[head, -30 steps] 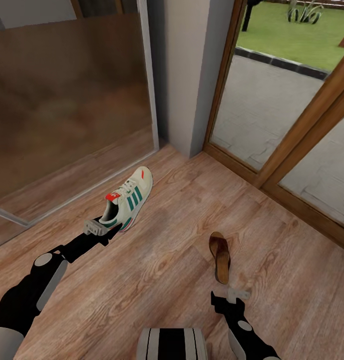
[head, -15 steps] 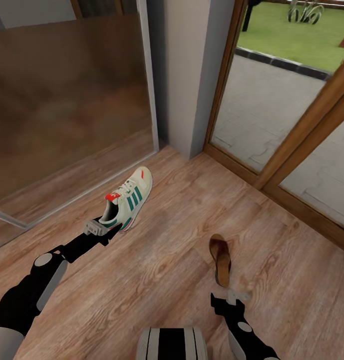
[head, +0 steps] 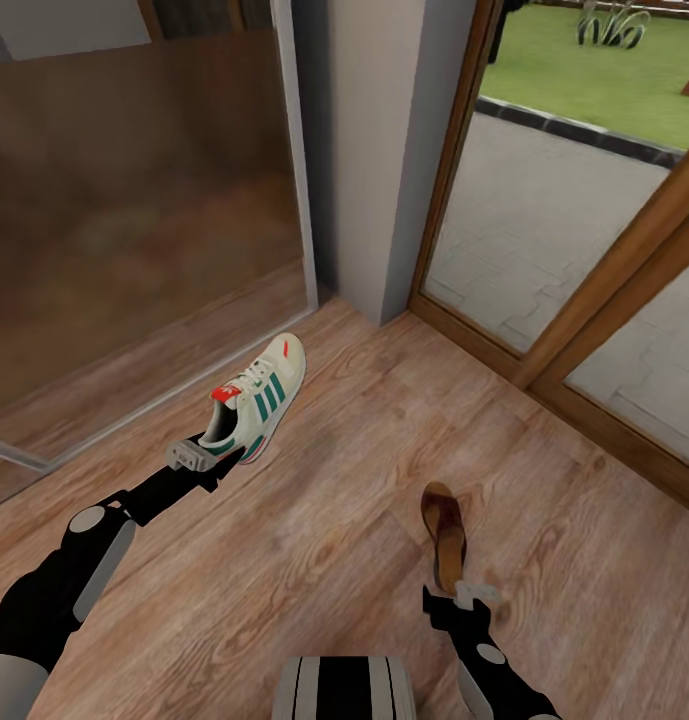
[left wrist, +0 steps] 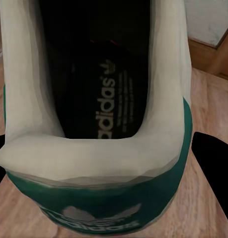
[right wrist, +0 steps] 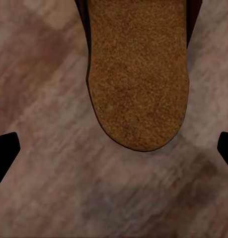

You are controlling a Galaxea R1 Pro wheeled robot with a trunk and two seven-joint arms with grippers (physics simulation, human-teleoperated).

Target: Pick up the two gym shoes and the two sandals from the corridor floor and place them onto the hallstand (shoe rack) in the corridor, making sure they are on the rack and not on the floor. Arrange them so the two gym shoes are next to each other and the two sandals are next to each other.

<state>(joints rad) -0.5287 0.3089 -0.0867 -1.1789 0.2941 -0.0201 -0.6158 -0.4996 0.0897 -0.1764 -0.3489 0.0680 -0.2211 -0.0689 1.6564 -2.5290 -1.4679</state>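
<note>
While both arms reach forward over the corridor floor (head: 364,430), each is lined up on 1 piece of footwear.

Left hand (head: 206,455): at the heel of 1 gym shoe (head: 256,398), which points toward 1 o'clock near the glass panel (head: 134,230). In the left wrist view the green heel (left wrist: 99,198) sits between the 2 dark fingers (left wrist: 212,158), flanking it on either side. They hold the shoe by the heel. Judgement: a heel approach gives a narrow, firm part to pinch, easier than the wide body.

Right hand (head: 464,596): fingers spread apart, holding nothing. In the right wrist view the fingertips (right wrist: 4,148) sit wide of the tan insole of 1 sandal (right wrist: 138,74), whose heel end lies just ahead on bare planks. In the head view the sandal (head: 446,535) lies at 12 o'clock from that hand, toe away. Judgement: again a heel-first line, so the hand can close across the narrow sole.

The sandal is on the floor, the gym shoe in the left hand; neither is racked. Glazed doors (head: 574,220) at 2 o'clock. Task looks early.
</note>
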